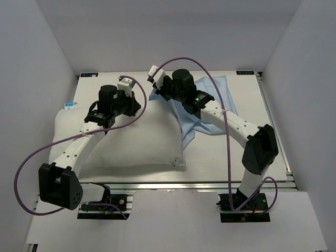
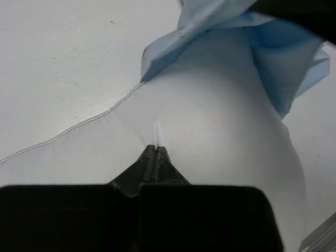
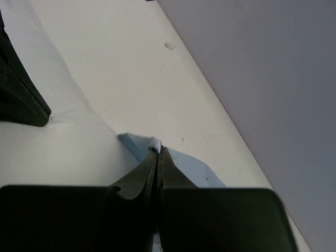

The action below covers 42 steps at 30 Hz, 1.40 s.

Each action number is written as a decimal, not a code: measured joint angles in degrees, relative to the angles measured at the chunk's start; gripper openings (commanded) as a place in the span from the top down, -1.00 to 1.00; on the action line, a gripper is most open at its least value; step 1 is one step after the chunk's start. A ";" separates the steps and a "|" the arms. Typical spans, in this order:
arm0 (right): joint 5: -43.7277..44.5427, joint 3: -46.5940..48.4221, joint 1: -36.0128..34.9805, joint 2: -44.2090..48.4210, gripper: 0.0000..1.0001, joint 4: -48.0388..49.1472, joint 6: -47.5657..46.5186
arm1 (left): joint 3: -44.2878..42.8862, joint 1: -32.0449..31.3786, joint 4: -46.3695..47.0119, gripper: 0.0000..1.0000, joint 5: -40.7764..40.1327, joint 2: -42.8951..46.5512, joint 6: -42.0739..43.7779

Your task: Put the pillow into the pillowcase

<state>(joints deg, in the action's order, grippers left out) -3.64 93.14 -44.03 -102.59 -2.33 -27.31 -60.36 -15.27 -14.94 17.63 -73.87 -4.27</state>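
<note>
You have the plump white rectangular fabric pillow (image 1: 142,142) lying on the left half of the white table (image 1: 226,157), its long side along the near edge. The thin, wrinkled light blue fabric pillowcase (image 1: 218,89) lies far and right of it, one edge draped over the pillow's far right corner. Your left pincer (image 2: 152,148) is closed tight, its tips pinching a small pucker of the pillow's top fabric. Your right pincer (image 3: 158,149) is clamped on the pillowcase's edge at the far side. A scrap of white shows at its tips.
</note>
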 measured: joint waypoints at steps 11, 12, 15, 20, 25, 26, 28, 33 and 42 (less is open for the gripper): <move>-0.83 -2.73 0.85 8.04 1.00 1.90 -1.27 | -0.02 -0.28 0.00 1.00 -2.97 -0.87 0.90; -1.03 -3.15 0.46 8.15 1.00 2.03 -1.31 | -0.11 -0.28 -0.04 1.00 -3.23 -1.09 0.92; -1.25 -5.53 -1.44 8.26 1.00 1.84 -1.36 | -1.44 -0.31 -0.46 1.00 -3.91 -2.32 1.22; -1.81 -9.60 -5.77 8.26 1.00 -0.96 -1.33 | -4.24 -0.33 -1.79 1.00 -5.20 -3.85 1.60; -1.81 -11.21 -8.92 7.91 0.89 -2.05 -1.09 | -4.98 -0.33 -2.67 1.00 -5.77 -3.85 1.68; -1.57 -10.91 -9.27 7.54 0.85 -2.21 -0.87 | -5.05 -0.33 -2.75 1.00 -6.05 -3.85 1.68; -0.96 -9.79 -9.40 6.40 0.55 -2.54 -0.22 | -5.07 -0.28 -2.82 1.00 -6.91 -3.85 1.68; 0.57 -9.25 -8.72 5.57 -0.17 -3.04 0.00 | -5.55 1.20 -2.32 1.00 -9.88 -4.83 1.03; 0.79 -9.27 0.33 8.02 -0.39 -4.81 3.69 | -13.31 3.56 -1.40 0.73 -16.81 -15.76 -3.67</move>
<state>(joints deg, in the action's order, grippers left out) -2.85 83.88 -43.70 -94.56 -7.14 -23.62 -73.67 -11.70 -16.34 0.82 -89.62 -7.94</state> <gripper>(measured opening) 0.697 0.011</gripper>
